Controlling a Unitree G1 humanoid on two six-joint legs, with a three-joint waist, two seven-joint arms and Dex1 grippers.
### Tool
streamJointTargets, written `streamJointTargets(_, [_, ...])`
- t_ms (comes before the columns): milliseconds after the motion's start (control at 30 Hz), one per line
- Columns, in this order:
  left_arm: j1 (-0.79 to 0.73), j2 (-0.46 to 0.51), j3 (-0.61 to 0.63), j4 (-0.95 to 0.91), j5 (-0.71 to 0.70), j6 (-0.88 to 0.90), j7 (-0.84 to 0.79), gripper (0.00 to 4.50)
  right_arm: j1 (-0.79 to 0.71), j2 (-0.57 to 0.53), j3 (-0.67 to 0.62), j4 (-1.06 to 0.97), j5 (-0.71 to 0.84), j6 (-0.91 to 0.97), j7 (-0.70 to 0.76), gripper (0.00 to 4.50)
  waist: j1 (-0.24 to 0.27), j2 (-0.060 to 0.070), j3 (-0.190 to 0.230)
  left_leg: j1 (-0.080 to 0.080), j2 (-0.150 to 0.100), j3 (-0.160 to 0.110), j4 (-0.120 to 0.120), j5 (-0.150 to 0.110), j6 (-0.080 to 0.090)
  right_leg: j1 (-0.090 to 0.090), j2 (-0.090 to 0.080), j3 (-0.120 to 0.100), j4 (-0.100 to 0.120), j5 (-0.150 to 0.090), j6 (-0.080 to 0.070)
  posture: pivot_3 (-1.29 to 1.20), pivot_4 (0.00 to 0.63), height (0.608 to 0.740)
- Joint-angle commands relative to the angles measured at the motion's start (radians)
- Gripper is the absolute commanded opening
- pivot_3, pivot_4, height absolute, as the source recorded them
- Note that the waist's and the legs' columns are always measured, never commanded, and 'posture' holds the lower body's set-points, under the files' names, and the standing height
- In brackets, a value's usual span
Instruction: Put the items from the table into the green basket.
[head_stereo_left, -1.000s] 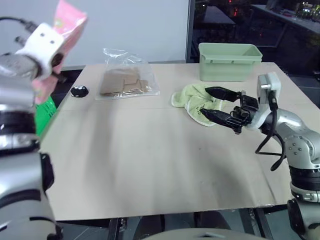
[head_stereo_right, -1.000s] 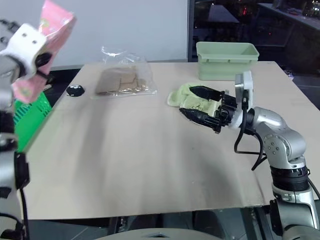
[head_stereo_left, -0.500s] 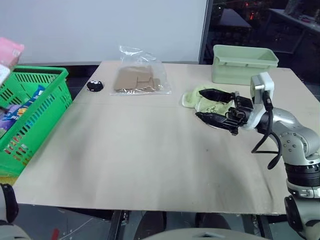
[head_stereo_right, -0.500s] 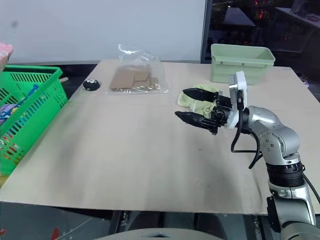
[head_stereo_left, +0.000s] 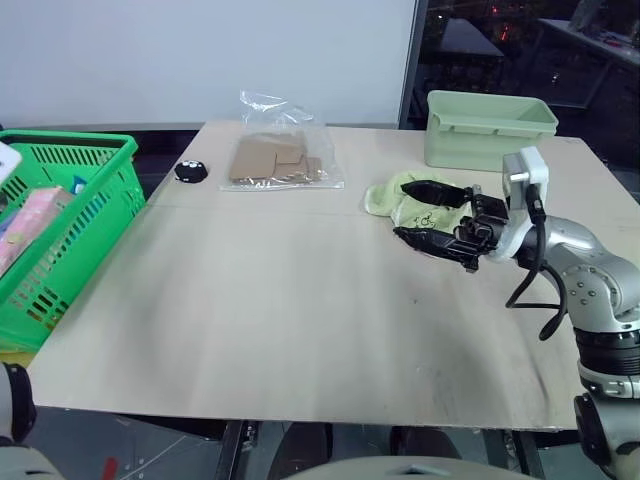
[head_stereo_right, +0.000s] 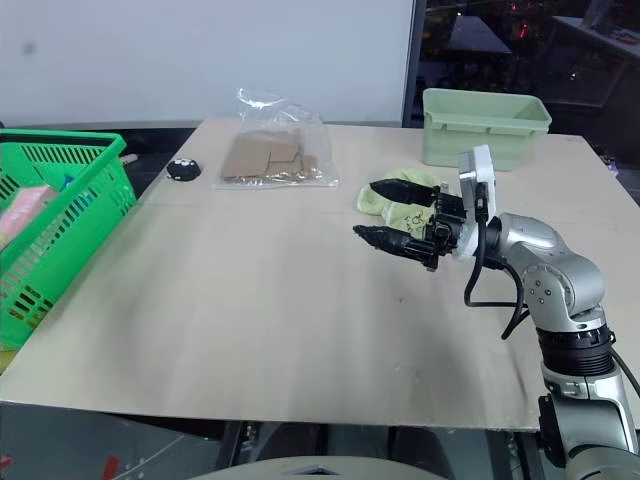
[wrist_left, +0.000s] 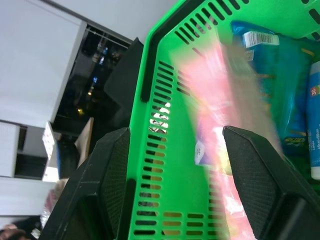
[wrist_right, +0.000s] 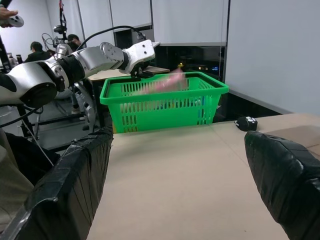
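The green basket (head_stereo_left: 95, 215) stands off the table's left edge. The long pink box (head_stereo_left: 30, 228) lies tilted inside it, over blue packets (wrist_left: 280, 85). My left gripper (wrist_left: 175, 132) hangs open above the basket, and the blurred pink box (wrist_left: 215, 115) is free between its fingers. On the table (head_stereo_left: 280, 300) lie the pale green towel (head_stereo_left: 392, 196) and, further back, the clear bag of brown card pieces (head_stereo_left: 278, 160). My right gripper (head_stereo_left: 402, 210) is open and empty, hovering just in front of the towel and pointing left.
A pale green solid-walled tub (head_stereo_left: 487, 128) stands at the table's back right. A small black round object (head_stereo_left: 188, 171) lies left of the bag. People (wrist_right: 35, 50) stand in the room beyond the basket.
The left gripper has opened and the pink box has dropped from above the basket into it. The right gripper has stayed in place.
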Motion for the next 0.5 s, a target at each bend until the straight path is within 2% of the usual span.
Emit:
streamJointTargets(33, [-0.042,0.005,0.024,-0.024,-0.027,0.007,-0.002,3.13,0.002,-0.015,-0.027,-0.031,-0.003,-0.013,0.001,4.5,0.001,0.0,0.0,0.0,0.0,0.0,0.0,0.0,0.0,0.0,0.0,0.0,0.0,0.0,0.0,0.08,0.0,0.74])
streamJointTargets(67, [-0.047,-0.009,0.034,-0.043,-0.048,-0.003,-0.011,3.13,0.009,-0.02,-0.033,-0.028,-0.005,-0.013,-0.001,4.5,0.001,0.0,0.0,0.0,0.0,0.0,0.0,0.0,0.0,0.0,0.0,0.0,0.0,0.0,0.0,0.08,0.0,0.74])
streamJointTargets(167, [-0.051,-0.106,0.114,-0.185,-0.226,0.017,-0.144,3.13,0.046,-0.047,-0.058,-0.013,-0.018,-0.02,-0.001,4.5,0.014,-0.001,0.0,0.0,0.0,0.0,0.0,0.0,0.0,0.0,0.0,0.0,0.0,0.0,0.0,0.08,0.0,0.74])
streamJointTargets(267, [0.037,-0.236,0.213,-0.475,-0.464,0.102,-0.29,3.13,0.123,-0.088,-0.082,0.026,-0.08,-0.087,0.031,4.5,0.029,-0.002,-0.001,-0.001,0.0,0.0,0.002,0.0,0.0,0.001,0.0,0.0,0.0,0.0,0.0,0.08,0.0,0.74])
streamJointTargets(367, [0.269,-0.343,0.239,-0.786,-0.608,0.098,-0.388,3.13,0.199,-0.079,-0.113,0.117,-0.138,-0.172,0.023,4.5,0.01,0.0,-0.003,0.0,0.0,0.003,0.002,0.0,0.0,0.002,-0.002,0.003,-0.002,0.001,-0.001,0.06,0.0,0.74])
streamJointTargets(500, [0.486,-0.483,0.233,-1.001,-0.719,0.213,-0.347,3.13,0.297,-0.08,-0.114,0.214,-0.273,-0.348,0.035,4.5,-0.021,0.002,-0.003,0.002,0.0,0.006,0.001,0.0,0.0,0.001,-0.001,0.007,-0.001,0.001,-0.001,0.05,0.0,0.74])
